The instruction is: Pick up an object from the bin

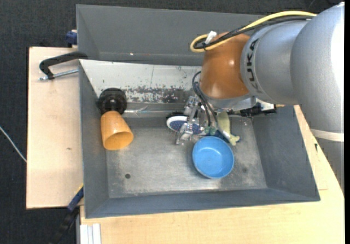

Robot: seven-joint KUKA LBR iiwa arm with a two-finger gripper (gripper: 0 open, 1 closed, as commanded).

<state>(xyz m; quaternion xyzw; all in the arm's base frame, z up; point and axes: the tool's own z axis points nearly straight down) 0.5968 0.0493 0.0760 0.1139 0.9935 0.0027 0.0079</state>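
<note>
Gripper low near centre of bin; cannot tell whether it is apart, together or clamped on anything. Just beside it are a small blue-and-white oval piece at nine o'clock, a blue bowl at five o'clock and a pale strip at three o'clock. Risk, as I judge it: this crowding lets the gripper nudge the bowl or catch two things at once and slip, while the orange cup and black round cap, well apart toward nine and ten o'clock, look safe.
</note>
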